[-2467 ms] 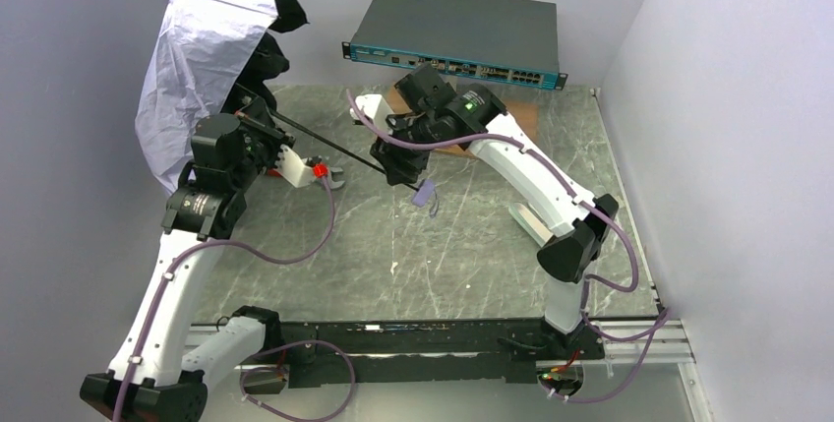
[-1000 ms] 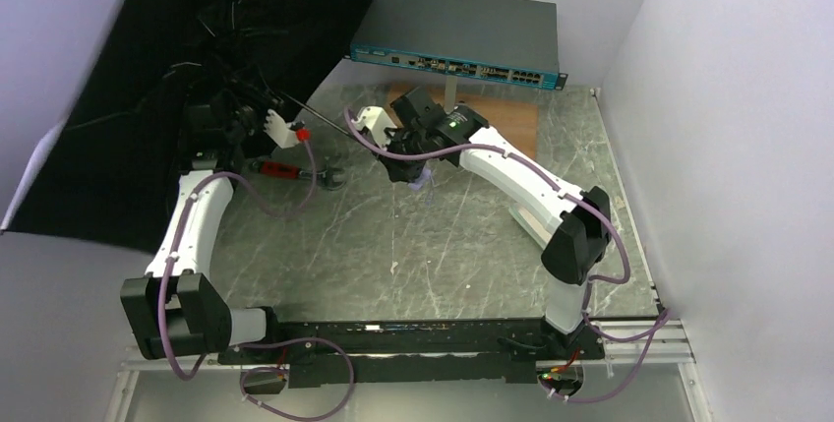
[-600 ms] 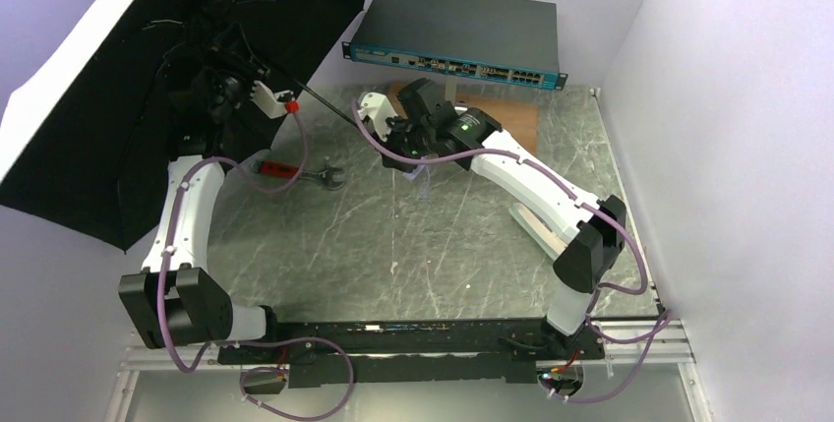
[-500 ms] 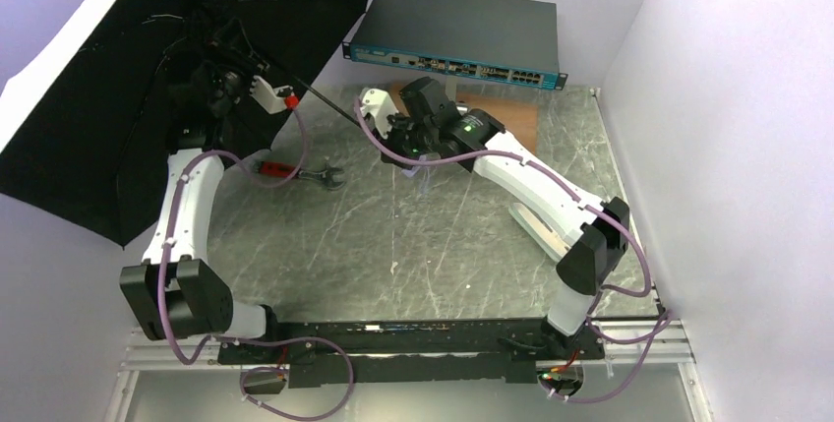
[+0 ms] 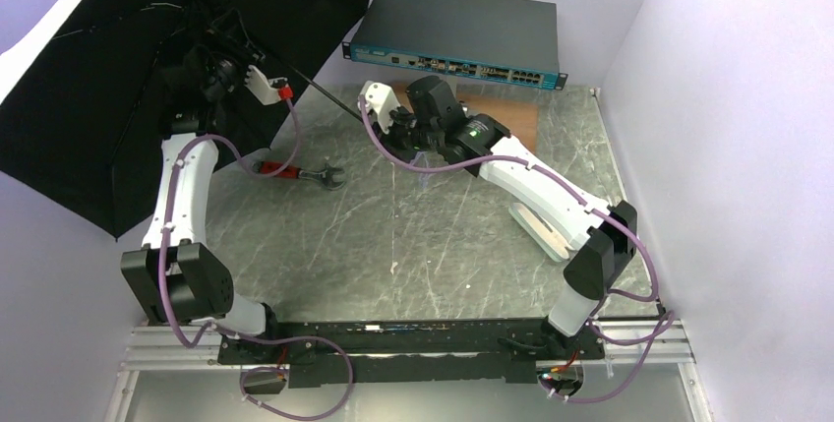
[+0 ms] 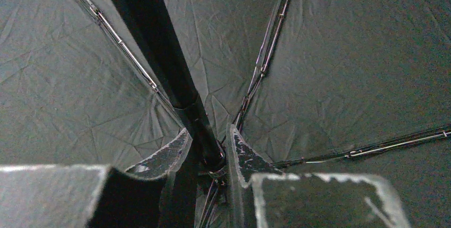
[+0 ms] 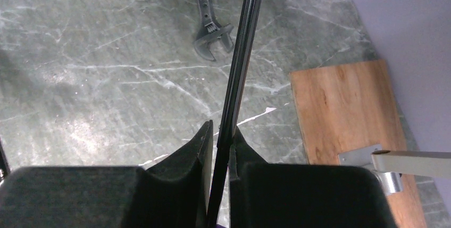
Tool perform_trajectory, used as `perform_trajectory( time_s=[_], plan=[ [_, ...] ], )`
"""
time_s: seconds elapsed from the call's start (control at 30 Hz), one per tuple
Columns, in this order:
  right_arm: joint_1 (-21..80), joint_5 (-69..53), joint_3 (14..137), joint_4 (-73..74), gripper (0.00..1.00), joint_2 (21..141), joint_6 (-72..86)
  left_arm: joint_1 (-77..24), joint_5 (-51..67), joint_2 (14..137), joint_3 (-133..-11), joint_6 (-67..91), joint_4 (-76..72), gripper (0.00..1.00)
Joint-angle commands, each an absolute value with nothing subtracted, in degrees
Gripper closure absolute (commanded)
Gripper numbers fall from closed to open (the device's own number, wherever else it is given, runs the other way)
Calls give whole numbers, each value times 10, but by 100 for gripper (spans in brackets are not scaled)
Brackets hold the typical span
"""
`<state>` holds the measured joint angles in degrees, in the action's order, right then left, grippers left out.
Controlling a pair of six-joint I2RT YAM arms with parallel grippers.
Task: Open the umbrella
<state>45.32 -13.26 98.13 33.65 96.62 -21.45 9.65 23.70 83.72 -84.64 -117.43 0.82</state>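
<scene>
**Q:** Where is the umbrella, and is it open?

**A:** The umbrella (image 5: 118, 88) fills the upper left of the overhead view, its black canopy (image 6: 345, 52) spread wide.

**Q:** And the pincers?

**A:** The left gripper (image 6: 208, 145) is clamped on the shaft (image 7: 243, 47) beside the rib hub. The right gripper (image 7: 220, 135) pinches the shaft lower down. Opening looks done, and probably only letting go remains.

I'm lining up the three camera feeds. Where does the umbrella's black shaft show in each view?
Top external: the shaft slants down-right from the open canopy, upper left of centre.
Left wrist: runs from the top edge down to centre, gripped by the left gripper.
Right wrist: rises from bottom centre to the top edge, gripped by the right gripper.
Shared landmark: the red-handled wrench, top external and right wrist only.
</scene>
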Motion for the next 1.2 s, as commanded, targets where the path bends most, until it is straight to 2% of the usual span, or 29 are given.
perform_trajectory(
  time_s=[0.0,0.13,0.33,0.57,0.87,0.93,1.0,1.17],
  plan=[
    [448,-205,925,673,100,888,-319,264,-140,898,-941,-1172,-168,100],
    [445,-206,917,676,100,884,-320,280,-151,923,-987,-1175,-159,100],
    [443,-206,903,672,100,880,-321,289,-161,932,-982,-1181,-171,98],
    [442,-209,899,667,100,883,-321,298,-164,952,-1002,-1184,-185,100],
    [441,-251,988,578,100,949,-280,247,57,787,-758,-1161,-268,100],
    [441,-267,1016,559,99,967,-268,227,88,759,-730,-1149,-267,100],
    [442,-279,1032,538,94,982,-258,212,112,737,-706,-1140,-264,100],
    [442,-285,1060,510,91,1015,-249,194,140,697,-662,-1129,-242,100]
  ],
)
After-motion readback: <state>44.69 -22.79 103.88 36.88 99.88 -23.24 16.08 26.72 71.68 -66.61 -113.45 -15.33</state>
